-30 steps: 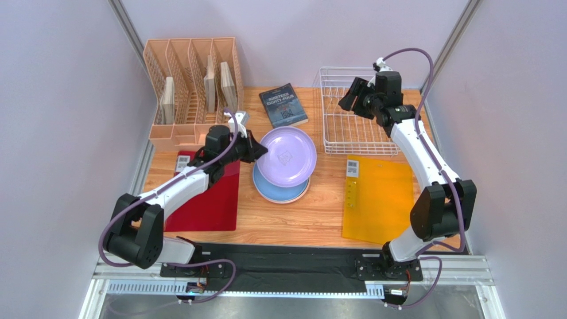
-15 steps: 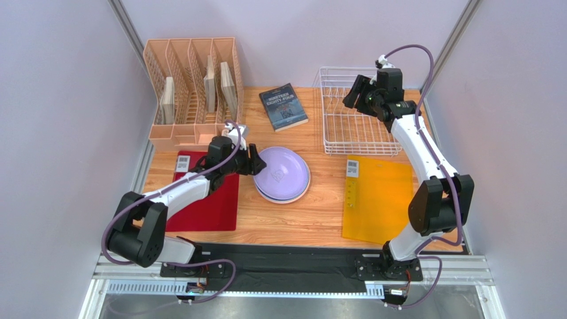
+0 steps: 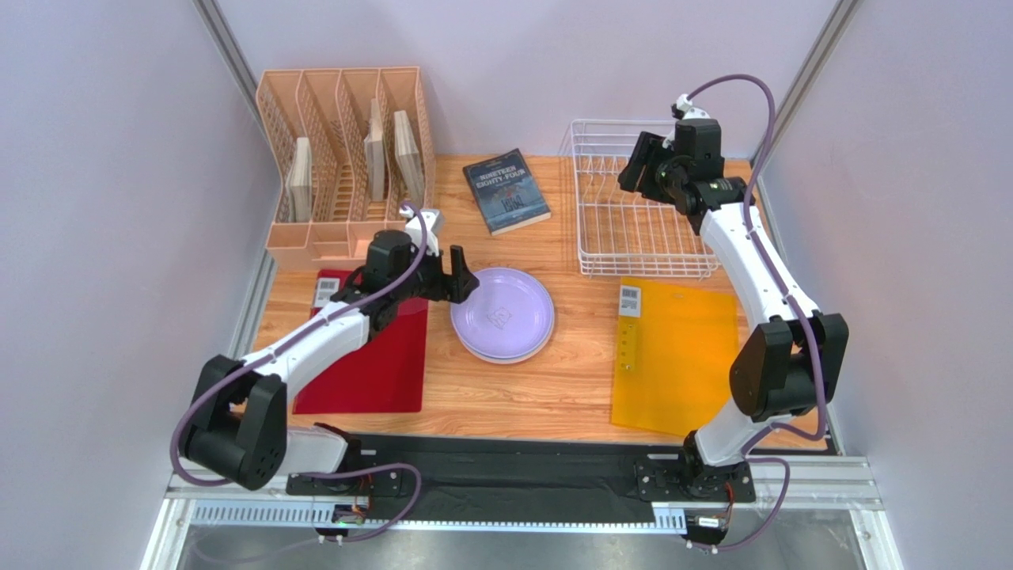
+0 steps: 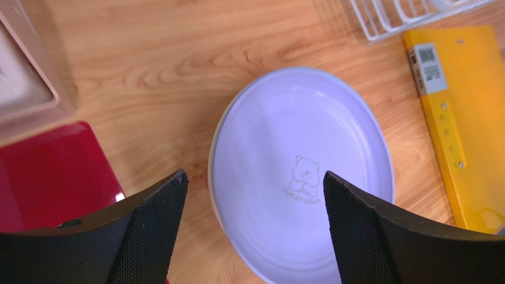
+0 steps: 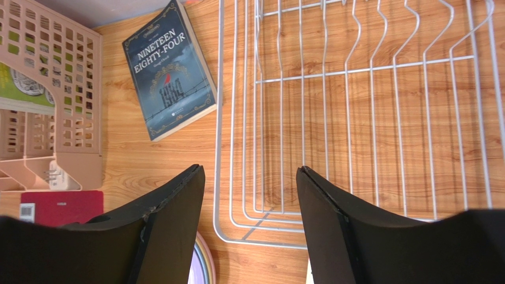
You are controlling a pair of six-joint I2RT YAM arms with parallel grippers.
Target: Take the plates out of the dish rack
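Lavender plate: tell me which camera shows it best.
Left wrist: the lavender plate sits large and central, its bear mark readable. Top external shows it whole but small. Right wrist catches only a sliver of plate rims.

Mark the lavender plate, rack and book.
lavender plate (image 3: 503, 314), top view, on its centre mark.
rack (image 3: 636, 226), top view, on its bare grid floor.
book (image 3: 507, 188), top view, middle of the cover.

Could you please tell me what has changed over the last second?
The left gripper lowered the tilted lavender plate flat over the blue plate, now hidden, then opened and let it go. Its jaws now stand open at the plate's left edge. The right gripper, open and empty, barely shifted above the dish rack. Everything else stayed put.
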